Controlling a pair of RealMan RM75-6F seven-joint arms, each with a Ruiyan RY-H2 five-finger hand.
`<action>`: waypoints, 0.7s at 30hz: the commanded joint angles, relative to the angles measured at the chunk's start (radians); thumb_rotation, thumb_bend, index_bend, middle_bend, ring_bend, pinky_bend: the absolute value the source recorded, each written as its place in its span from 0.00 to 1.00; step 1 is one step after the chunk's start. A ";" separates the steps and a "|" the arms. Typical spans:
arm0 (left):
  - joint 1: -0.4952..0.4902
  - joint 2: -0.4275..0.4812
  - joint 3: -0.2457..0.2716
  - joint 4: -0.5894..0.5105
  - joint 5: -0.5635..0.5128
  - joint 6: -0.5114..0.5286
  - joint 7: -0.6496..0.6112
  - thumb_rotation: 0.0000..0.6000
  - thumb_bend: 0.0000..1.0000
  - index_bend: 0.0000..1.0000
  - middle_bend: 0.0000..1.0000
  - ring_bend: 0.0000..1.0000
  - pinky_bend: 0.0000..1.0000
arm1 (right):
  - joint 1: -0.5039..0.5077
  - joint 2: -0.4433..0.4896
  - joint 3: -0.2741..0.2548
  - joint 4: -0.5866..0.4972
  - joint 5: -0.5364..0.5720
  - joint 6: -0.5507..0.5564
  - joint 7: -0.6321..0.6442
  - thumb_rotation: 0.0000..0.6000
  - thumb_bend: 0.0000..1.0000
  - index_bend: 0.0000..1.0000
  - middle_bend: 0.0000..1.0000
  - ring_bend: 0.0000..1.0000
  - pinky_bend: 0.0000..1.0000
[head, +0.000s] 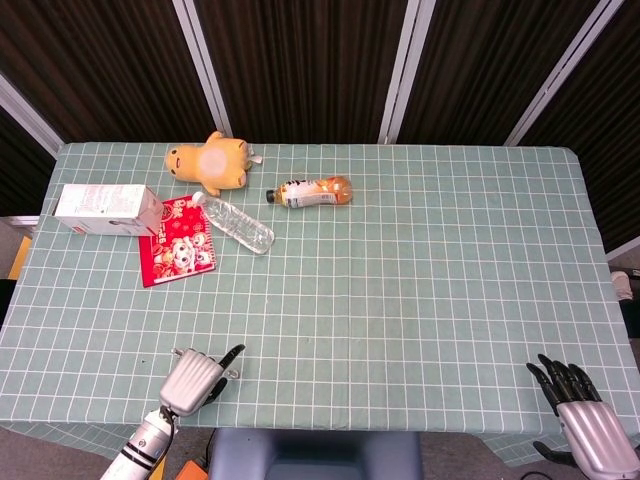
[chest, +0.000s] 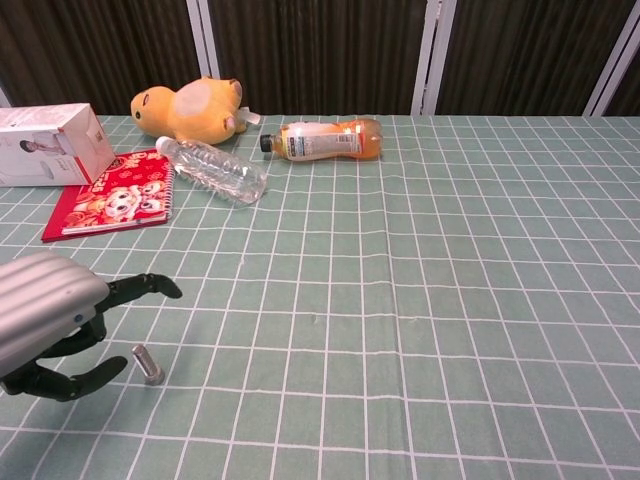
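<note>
My left hand (head: 195, 378) is at the table's near left edge, silver-backed with dark fingers; it also shows at the lower left of the chest view (chest: 50, 320). One finger (chest: 140, 288) stretches forward and the hand holds nothing. A small metal cylinder (chest: 148, 364) lies on the green checked cloth just beside its fingertips, a narrow gap apart, seen small from the head camera (head: 232, 374). My right hand (head: 585, 420) hangs off the near right corner, fingers spread and empty.
At the far left lie a yellow plush toy (head: 212, 162), a clear water bottle (head: 235, 223), a red notebook (head: 177, 241) and a white box (head: 108, 208), and at the far middle an orange drink bottle. The checked tablecloth (head: 420, 280) covers the table.
</note>
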 joint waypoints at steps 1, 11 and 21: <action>0.012 0.028 0.010 -0.019 0.026 0.032 -0.011 1.00 0.41 0.18 1.00 1.00 1.00 | -0.001 0.001 -0.001 0.001 -0.003 0.002 0.001 1.00 0.16 0.00 0.00 0.00 0.00; 0.239 0.303 0.154 0.013 0.143 0.440 -0.431 1.00 0.38 0.00 0.00 0.00 0.08 | -0.012 -0.023 0.018 0.014 -0.003 0.039 -0.012 1.00 0.16 0.00 0.00 0.00 0.00; 0.271 0.334 0.100 0.142 0.122 0.511 -0.678 1.00 0.36 0.00 0.00 0.00 0.04 | -0.013 -0.091 0.052 0.063 0.000 0.066 -0.043 1.00 0.16 0.00 0.00 0.00 0.00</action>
